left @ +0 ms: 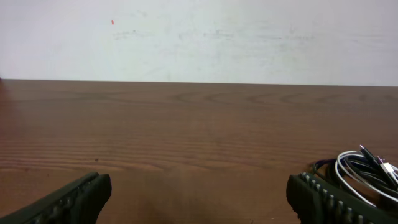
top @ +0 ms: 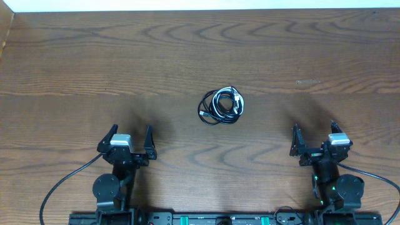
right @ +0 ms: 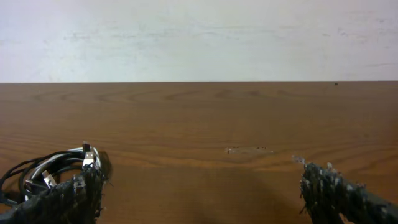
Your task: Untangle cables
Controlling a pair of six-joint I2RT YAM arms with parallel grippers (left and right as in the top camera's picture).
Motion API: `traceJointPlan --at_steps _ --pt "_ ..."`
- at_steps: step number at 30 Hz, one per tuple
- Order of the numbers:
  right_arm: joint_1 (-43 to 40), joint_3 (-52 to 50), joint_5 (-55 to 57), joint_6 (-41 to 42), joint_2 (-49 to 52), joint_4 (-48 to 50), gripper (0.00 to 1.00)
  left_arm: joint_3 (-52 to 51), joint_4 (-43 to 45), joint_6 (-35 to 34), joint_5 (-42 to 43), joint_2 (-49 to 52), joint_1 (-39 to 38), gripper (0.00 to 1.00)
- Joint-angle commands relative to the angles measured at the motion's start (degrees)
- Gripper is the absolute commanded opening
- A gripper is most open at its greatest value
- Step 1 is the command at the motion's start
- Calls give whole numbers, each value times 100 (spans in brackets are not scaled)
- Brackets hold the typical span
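Jaws on both grippers stand wide apart and hold nothing, the left gripper [top: 131,130] and the right gripper [top: 314,128] set well apart at the near edge. One small bundle of cables [top: 221,105] lies coiled in a loose knotted ring mid-table, between the two grippers and farther out, touching neither. Thin glossy black strands loop through at least one white strand, though the number of cables cannot be told. Beneath it spreads one dark brown wooden table [top: 187,50] with wavy grain, bearing a single pale scuff [top: 308,82] to the bundle's right.
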Motion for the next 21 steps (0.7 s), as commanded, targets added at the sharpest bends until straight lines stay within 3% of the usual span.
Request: traceJointPlan --at_steps 1,12,18,21 --pt "46 -15 61 -72 -31 -22 99 -98 -205 79 -11 -35 17 95" --pt "48 -15 -24 -2 -31 149 99 -98 -205 79 -11 -35 17 95" --pt "46 -15 -2343 1904 -31 634 99 -98 -205 79 -11 -35 17 95" --pt "46 -13 -2785 2120 -31 1565 99 -98 -205 79 -11 -35 17 95"
